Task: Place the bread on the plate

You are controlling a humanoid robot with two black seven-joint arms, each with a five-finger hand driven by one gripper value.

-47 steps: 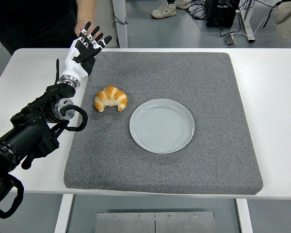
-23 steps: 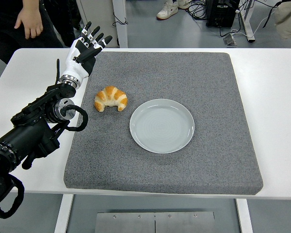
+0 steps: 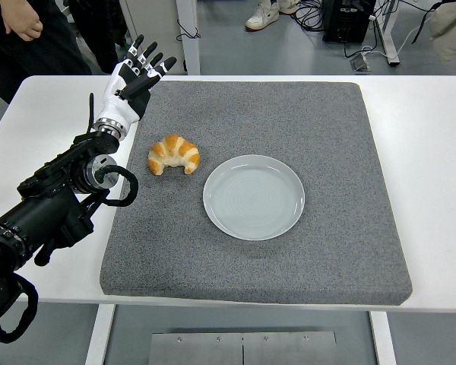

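Note:
A golden croissant [image 3: 174, 154] lies on the grey mat [image 3: 304, 114], just left of a pale round plate [image 3: 254, 196] that holds nothing. My left hand [image 3: 135, 70] hovers over the mat's far left corner, behind and to the left of the croissant, with its fingers spread and nothing in them. The black left arm [image 3: 53, 201] runs in from the lower left edge. No right arm shows.
The mat covers most of the white table [image 3: 433, 152]. A person in dark clothes [image 3: 26, 34] stands beyond the far left corner, one hand near the picture's top. Other people's feet and cables show on the floor behind.
The person at the top left has stepped back to the left, the hand moving away from my left hand. My arm, the croissant and the plate have stayed put.

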